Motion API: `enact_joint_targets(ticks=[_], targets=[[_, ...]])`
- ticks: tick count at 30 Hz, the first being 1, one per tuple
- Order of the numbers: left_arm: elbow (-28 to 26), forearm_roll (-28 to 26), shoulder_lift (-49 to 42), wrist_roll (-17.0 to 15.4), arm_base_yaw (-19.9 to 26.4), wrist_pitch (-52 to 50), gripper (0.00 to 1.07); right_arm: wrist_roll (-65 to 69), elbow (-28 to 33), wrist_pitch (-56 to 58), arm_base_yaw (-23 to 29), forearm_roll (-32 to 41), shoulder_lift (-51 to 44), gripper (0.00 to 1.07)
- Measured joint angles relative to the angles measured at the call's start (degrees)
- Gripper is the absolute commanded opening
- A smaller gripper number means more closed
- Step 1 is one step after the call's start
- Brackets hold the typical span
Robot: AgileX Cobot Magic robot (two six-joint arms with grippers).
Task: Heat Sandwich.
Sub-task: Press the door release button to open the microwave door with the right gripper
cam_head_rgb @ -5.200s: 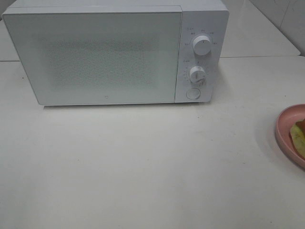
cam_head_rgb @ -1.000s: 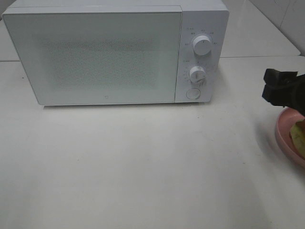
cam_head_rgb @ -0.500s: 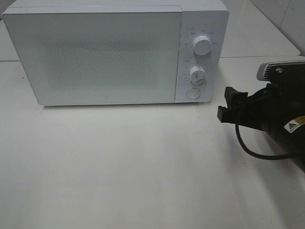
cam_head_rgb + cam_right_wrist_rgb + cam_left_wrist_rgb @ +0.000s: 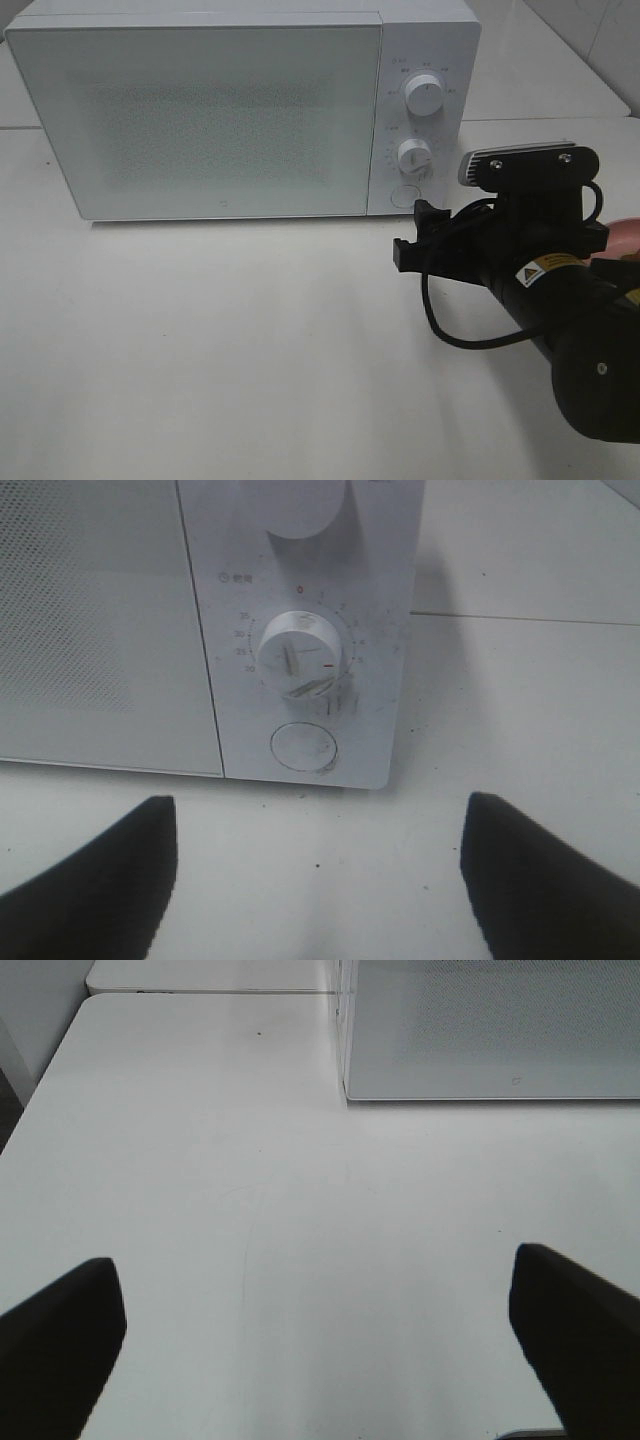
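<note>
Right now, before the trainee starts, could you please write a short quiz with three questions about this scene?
1. True or false: the door is open.
2. Which thing is nearest to the right hand? A the upper knob; B the round button; C the plate.
3. Short answer: is the left hand open or shut?

Key: 1 false, it is closed. 2 B. 3 open, above bare table.
</note>
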Motion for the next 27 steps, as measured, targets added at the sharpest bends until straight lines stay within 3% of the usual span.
enact_joint_targets(ticks=[12,27], targets=[[0.00,0.00,0.00,0.00,0.00,0.00,1.00,4.30,-0.17,1.49,0.63,0.63,0.46,0.75],[0.00,0.00,0.00,0.00,0.00,0.00,1.00,40.91,-0.17,2.29,0.63,1.03,0.46,0.75]])
